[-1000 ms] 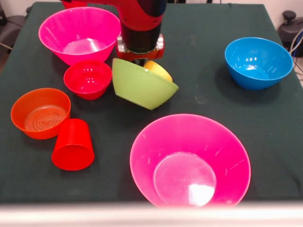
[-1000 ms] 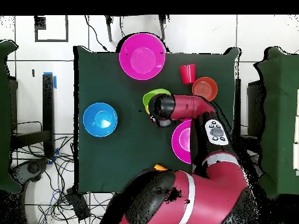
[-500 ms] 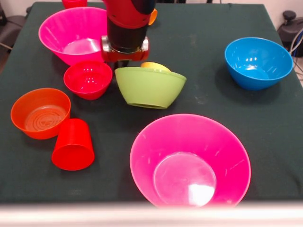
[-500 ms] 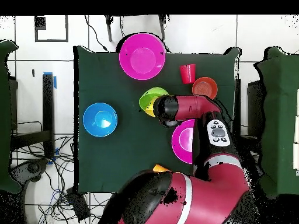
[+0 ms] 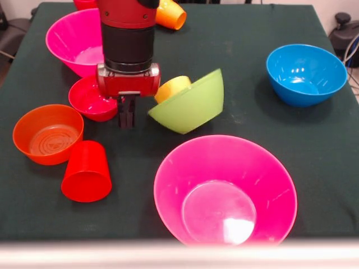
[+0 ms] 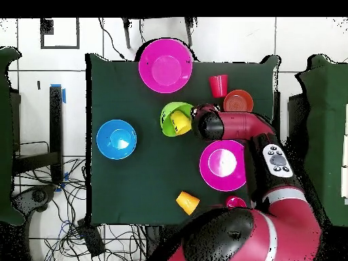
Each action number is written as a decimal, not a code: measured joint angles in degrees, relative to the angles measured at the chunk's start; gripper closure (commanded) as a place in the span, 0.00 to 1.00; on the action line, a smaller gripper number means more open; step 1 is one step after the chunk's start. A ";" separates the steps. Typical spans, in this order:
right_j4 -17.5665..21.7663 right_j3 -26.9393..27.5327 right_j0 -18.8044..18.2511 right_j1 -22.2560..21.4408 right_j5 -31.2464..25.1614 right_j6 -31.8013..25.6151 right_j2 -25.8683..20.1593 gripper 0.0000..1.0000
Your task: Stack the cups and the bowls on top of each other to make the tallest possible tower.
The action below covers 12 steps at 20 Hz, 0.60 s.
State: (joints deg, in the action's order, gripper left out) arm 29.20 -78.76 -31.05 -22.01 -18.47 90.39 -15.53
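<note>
- On the dark green table (image 5: pixel 252 140) we log the largest item first: a hot-pink bowl (image 5: pixel 225 190), upright at the near edge in the front view. A second hot-pink bowl (image 5: pixel 76 42) sits upright at the far side, partly behind the arm (image 5: pixel 128 33).
- We see the arm coming down between that far pink bowl and the lime-green bowl (image 5: pixel 190 103). Its gripper (image 5: pixel 126 114) hangs just above the cloth; the fingers look drawn close together, nothing held between them.
- Blue bowl (image 5: pixel 306 74): upright, alone, well apart from the rest.
- Lime-green bowl: tipped on its side just beside the gripper, mouth turned toward the arm; a yellow cup (image 5: pixel 173 88) lies inside it. No tower stands.
- Translucent orange bowl (image 5: pixel 47 133): upright, ringed base showing.
- Small red bowl (image 5: pixel 90 100): partly behind the gripper housing, next to the far pink bowl.
- Red cup (image 5: pixel 87 171): on its side, touching the orange bowl.
- Orange cup (image 5: pixel 171 14): on its side at the far edge.
</note>
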 measured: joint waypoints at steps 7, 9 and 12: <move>0.33 -1.60 -5.55 0.69 3.96 0.00 -8.02 1.00; 0.30 -2.02 -6.40 0.79 3.97 0.00 -10.01 1.00; -0.19 -2.68 -7.05 0.82 3.97 0.00 -12.55 1.00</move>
State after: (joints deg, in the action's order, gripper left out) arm 29.01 -81.45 -38.10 -21.18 -14.50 90.39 -28.08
